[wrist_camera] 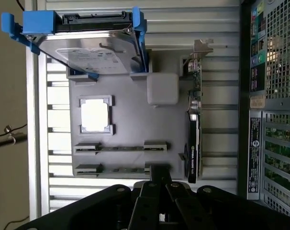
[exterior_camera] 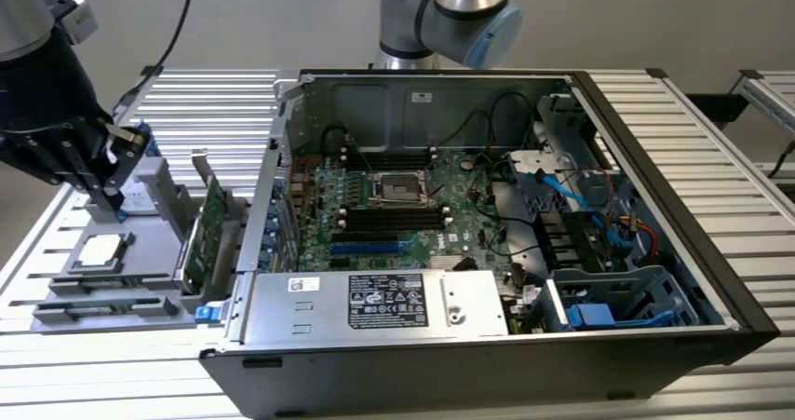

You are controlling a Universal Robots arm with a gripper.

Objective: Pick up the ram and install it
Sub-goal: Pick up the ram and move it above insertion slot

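Observation:
The ram [exterior_camera: 106,287] is a thin green stick standing on edge in a grey parts tray [exterior_camera: 149,276] at the exterior view's left. A second similar stick [exterior_camera: 93,308] lies just in front of it. Both sticks [wrist_camera: 121,148] [wrist_camera: 117,168] appear edge-on in the wrist view. My gripper [exterior_camera: 110,199] hangs above the front of the tray, clear of the ram. In the wrist view its black fingers [wrist_camera: 157,189] are pressed together with nothing between them.
The tray also holds a CPU [exterior_camera: 100,250], a hard drive in a blue caddy [wrist_camera: 87,48] and an upright green expansion card [exterior_camera: 205,229]. At the tray's right in the exterior view stands the open computer case [exterior_camera: 671,206], with black memory slots [exterior_camera: 391,217] on its motherboard.

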